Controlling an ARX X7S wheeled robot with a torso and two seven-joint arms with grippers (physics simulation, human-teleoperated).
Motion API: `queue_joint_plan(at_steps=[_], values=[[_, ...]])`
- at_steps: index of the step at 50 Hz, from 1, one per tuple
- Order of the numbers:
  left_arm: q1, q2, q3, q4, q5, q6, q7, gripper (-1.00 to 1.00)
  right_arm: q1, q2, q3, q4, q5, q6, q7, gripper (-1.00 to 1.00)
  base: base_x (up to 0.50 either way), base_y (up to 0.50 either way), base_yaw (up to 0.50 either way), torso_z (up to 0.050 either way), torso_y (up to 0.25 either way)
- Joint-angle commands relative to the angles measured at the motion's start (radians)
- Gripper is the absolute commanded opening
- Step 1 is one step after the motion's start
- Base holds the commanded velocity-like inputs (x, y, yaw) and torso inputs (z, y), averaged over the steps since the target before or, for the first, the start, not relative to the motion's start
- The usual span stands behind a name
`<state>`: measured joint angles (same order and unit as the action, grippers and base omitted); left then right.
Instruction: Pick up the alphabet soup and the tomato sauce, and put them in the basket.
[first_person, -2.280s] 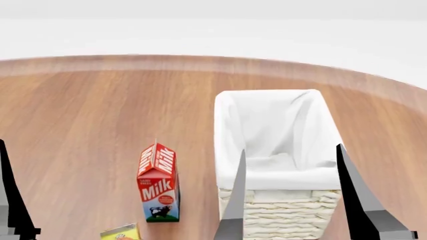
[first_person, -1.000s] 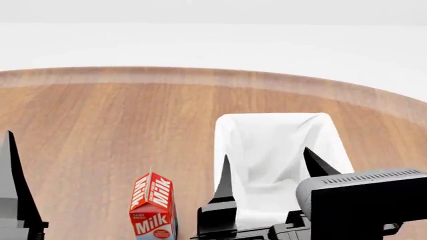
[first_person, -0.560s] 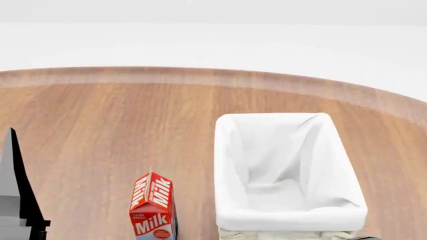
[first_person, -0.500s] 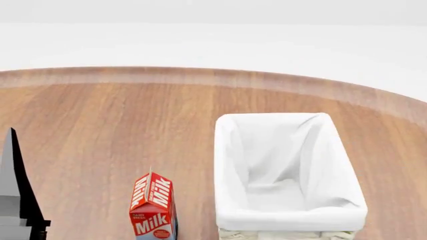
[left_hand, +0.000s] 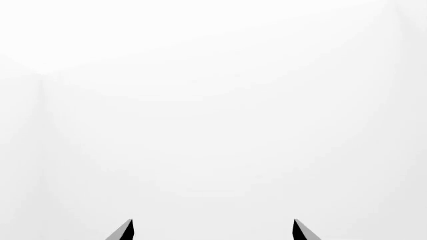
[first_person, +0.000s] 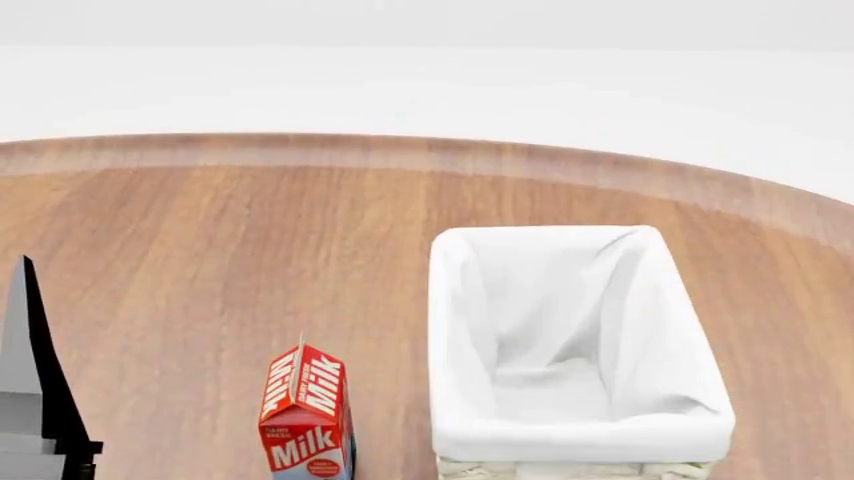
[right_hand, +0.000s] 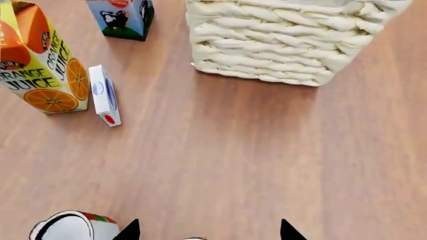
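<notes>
The cream woven basket with its white liner stands on the wooden table at centre right; its woven wall shows along the top of the right wrist view. A can with a pale lid and a red-and-green edge, the tomato sauce, stands just beside my right gripper, outside its fingers. That gripper is open and empty, low over bare wood, facing the basket. A pale sliver at the frame edge between its fingertips cannot be identified. The alphabet soup is out of view. My left gripper is open and empty, facing blank white.
A red milk carton stands left of the basket and also shows in the right wrist view. An orange juice carton and a small white box stand left of the basket's near end. One left finger shows at the head view's left edge.
My right gripper, above the basket earlier, has dropped out of the head view. Earlier the view shifted towards the far table edge. The left finger has barely moved.
</notes>
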<state>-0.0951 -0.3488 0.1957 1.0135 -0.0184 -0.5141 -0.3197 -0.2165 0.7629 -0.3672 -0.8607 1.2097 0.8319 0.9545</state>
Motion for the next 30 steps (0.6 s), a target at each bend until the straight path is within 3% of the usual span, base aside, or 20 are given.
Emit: queue_joint_plan(at_steps=[1,18,30], values=[[-0.001,-0.003,0.001,-0.003,-0.003,0.005,-0.004,1.00,-0.163,-0.002,-0.050,0.026,-0.167,-0.053,-0.081,1.00,0.00,0.00,0.00,0.000,0.000],[-0.004,-0.008,0.006,0.010,-0.005,-0.011,-0.011,1.00,-0.157,0.008,-0.053,-0.011,-0.154,-0.055,-0.072,1.00,0.00,0.00,0.00,0.000,0.000],[-0.002,-0.010,0.013,-0.002,-0.005,0.002,-0.016,1.00,-0.126,-0.023,-0.168,0.041,-0.346,-0.051,-0.123,1.00,0.00,0.00,0.00,0.000,0.000]])
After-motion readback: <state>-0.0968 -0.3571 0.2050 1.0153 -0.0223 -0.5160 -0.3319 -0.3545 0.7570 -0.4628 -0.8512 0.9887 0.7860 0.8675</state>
